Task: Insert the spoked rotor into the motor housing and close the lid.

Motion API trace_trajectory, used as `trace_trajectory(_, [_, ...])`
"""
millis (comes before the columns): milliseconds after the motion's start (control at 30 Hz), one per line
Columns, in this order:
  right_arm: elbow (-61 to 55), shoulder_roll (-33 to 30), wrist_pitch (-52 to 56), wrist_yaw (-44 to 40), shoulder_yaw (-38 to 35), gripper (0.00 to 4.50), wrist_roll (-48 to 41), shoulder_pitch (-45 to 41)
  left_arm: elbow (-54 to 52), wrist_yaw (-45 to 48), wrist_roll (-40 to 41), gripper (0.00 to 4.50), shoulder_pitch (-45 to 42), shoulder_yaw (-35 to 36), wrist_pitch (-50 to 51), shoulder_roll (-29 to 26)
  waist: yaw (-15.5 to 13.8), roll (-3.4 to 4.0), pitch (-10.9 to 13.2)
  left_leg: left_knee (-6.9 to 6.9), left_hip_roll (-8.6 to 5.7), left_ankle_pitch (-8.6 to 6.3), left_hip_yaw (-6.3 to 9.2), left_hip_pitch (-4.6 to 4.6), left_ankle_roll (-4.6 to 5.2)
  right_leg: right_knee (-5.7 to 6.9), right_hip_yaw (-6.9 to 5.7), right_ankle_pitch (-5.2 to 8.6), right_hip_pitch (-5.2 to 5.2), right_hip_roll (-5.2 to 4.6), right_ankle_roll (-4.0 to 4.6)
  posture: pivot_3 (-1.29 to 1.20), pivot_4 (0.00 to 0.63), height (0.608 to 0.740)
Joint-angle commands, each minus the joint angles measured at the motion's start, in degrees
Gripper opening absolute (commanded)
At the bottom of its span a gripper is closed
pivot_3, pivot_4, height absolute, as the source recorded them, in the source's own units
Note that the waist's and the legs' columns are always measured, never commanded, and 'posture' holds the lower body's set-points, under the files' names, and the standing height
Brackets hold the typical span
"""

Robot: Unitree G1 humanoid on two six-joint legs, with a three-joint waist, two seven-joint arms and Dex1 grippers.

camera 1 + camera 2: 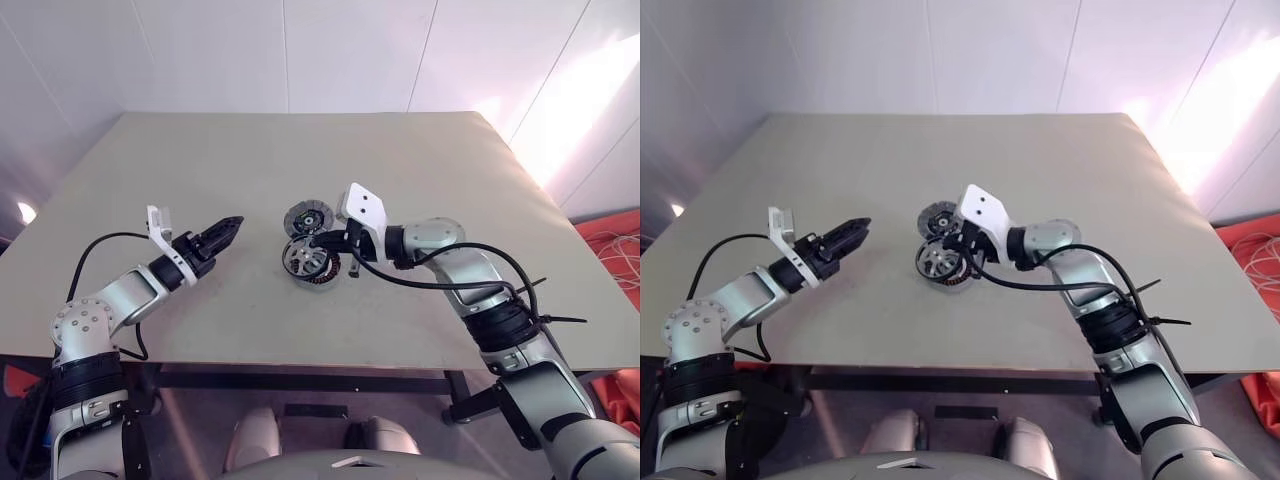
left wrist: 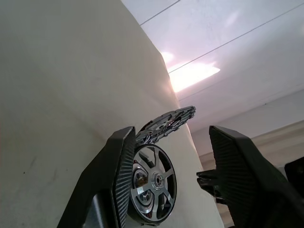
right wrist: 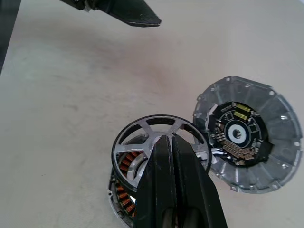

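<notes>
Worktop (image 1: 200,180): you have a wide beige surface, with the motor parts grouped near its middle, between your two arms.
Motor housing (image 3: 116,202): it sits low on the worktop, copper windings showing under the rotor.
Lid (image 3: 249,133): it lies flipped open beside the housing, circuit face up, so the mouth stays free for you.
Spoked rotor (image 3: 142,137): it rests tilted on the housing rim, apparently not seated yet.
Right end effector (image 3: 172,142): your fingers are pressed together with nothing between them, tips over the rotor hub, likely to push it home.
Left end effector (image 1: 228,230): your fingers stand apart and empty, well left of the parts.
</notes>
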State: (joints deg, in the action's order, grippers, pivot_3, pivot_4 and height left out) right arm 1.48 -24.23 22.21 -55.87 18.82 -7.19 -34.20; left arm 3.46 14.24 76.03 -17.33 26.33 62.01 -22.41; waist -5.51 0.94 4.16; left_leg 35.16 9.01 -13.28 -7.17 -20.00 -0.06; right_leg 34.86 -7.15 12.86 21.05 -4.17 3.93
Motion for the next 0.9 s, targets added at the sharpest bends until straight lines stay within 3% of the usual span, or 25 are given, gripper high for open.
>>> trace_trajectory(33, [-1.2,0.7,-0.7,0.1,0.4,0.00,0.3,-0.5,-2.2,1.1,-0.4,2.64,-0.3,0.2,-1.2,-0.6,0.0,0.00,0.0,0.00,0.00,0.00,0.00,0.00,0.00,0.00,0.00,0.00,0.00,0.00,0.00,0.00,0.000,0.740])
trace_trajectory(367, [2.8,1.4,-1.8,1.2,0.2,0.00,1.7,-0.9,-1.9,1.6,-1.3,2.64,-0.5,0.4,-1.8,-1.0,0.0,0.00,0.0,0.00,0.00,0.00,0.00,0.00,-0.02,0.01,0.00,-0.01,0.00,0.00,0.01,0.00,0.000,0.740])
trace_trajectory(900, [5.1,-4.3,-4.1,0.7,-3.4,0.00,1.5,-1.1,-0.9,2.6,-2.4,2.64,-0.8,1.0,-2.5,-1.9,0.0,0.00,0.0,0.00,0.00,0.01,-0.01,0.01,-0.01,0.02,0.01,-0.01,0.00,0.00,0.02,0.00,0.000,0.740])
